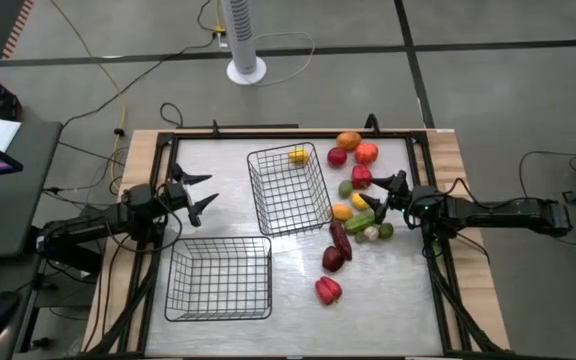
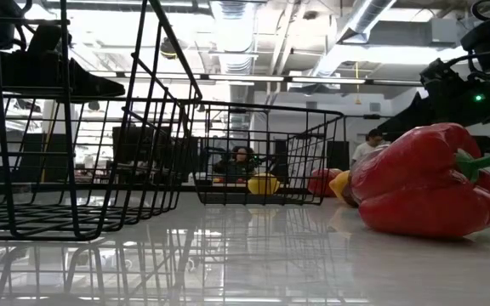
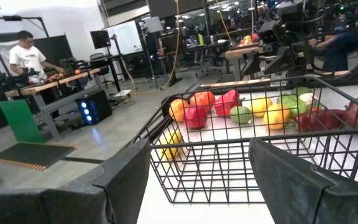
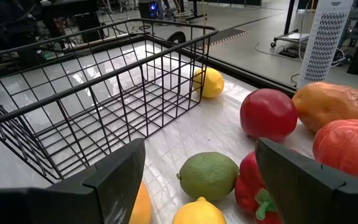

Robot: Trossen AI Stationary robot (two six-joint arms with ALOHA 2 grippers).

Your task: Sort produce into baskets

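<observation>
A pale table (image 1: pixel 298 270) seen from above carries two rectangular black wire-mesh baskets and a scatter of small toy fruits and vegetables. The far basket (image 1: pixel 288 188) sits near the table's middle with a yellow lemon-like piece (image 1: pixel 298 156) just outside its far side. The near basket (image 1: pixel 220 279) lies closer to the left arm and appears to hold nothing.

The produce cluster (image 1: pixel 360 190) lies to the right of the far basket: orange, red, yellow, green, white and dark maroon pieces bunched close together, with a red bell pepper (image 1: pixel 328 290) apart from them toward the near edge.

The right gripper (image 1: pixel 380 200) is over this cluster and is by far the nearer arm. Its jaws are spread wide and hold nothing. In its wrist view a round green lime-like fruit (image 4: pixel 208 176) lies straight ahead between the jaws, with a yellow piece (image 4: pixel 197 211) just beside it and a red round fruit (image 4: pixel 268 114) farther on; the far basket stands to their left, so a picked piece would probably travel leftward.

The left gripper (image 1: pixel 196 195) waits left of the far basket, well apart from the produce, jaws open and empty
</observation>
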